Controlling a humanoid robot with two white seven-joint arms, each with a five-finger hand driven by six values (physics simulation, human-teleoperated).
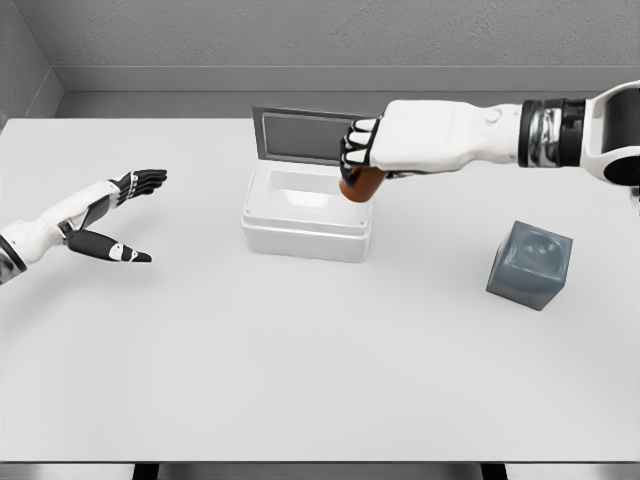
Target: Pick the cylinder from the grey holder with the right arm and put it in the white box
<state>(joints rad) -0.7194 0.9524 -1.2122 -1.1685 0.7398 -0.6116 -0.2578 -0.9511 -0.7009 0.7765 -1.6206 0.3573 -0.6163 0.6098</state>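
My right hand (362, 152) reaches in from the right and is shut on an orange-brown cylinder (361, 186), whose lower end shows below the fingers. The cylinder hangs over the right part of the white box (300, 230), just above its open cavity. The box's grey lid (305, 135) stands up behind it. The grey holder (530, 264), a cube with a round socket on top, sits on the table to the right and is empty. My left hand (125, 215) hovers over the table at the far left, fingers spread, holding nothing.
Everything rests on a white table (300, 370) with a grey wall behind. The holder stands well apart from the box, to its right.
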